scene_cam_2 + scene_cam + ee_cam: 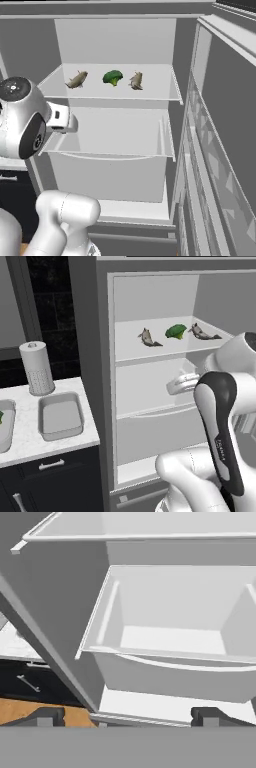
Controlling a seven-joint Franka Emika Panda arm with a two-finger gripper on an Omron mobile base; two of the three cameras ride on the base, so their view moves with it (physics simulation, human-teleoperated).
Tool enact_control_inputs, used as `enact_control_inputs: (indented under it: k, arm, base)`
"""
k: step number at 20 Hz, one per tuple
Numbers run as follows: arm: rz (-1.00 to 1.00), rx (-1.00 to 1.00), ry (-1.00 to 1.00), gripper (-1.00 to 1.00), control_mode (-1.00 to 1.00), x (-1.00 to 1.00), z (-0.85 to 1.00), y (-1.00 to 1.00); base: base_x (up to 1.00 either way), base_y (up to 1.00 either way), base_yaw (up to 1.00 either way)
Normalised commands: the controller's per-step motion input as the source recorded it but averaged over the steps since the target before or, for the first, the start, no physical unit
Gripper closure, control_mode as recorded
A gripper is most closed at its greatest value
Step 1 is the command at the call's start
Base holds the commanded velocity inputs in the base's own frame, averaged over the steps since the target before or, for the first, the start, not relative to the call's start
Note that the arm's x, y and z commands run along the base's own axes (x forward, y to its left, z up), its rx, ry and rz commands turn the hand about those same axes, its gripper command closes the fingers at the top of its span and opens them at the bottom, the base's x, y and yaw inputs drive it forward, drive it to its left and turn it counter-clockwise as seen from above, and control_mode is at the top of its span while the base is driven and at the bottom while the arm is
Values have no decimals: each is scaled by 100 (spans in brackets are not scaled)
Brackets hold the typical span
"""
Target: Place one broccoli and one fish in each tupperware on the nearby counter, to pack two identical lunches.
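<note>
Tool (125, 714) open, empty; arm raised

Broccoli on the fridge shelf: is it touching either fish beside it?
Apart. In the right base view the broccoli sits between the two fish, with bare white shelf showing on both sides of it. The left base view shows the same gaps.

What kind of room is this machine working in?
It looks like a kitchen, computer-rendered. An open fridge holds two fish and a broccoli on its top shelf; beside it a marble counter carries a paper towel roll and a grey tupperware.
</note>
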Motion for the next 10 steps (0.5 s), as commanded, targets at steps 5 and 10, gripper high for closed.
enact_control_inputs:
  k: [5,10]
  arm:
    - [-18,4,-2,-100,-100,27,63,0]
    - [-7,13,-2,-100,-100,50,58,7]
  base:
    - [0,0,0]
    - [0,0,0]
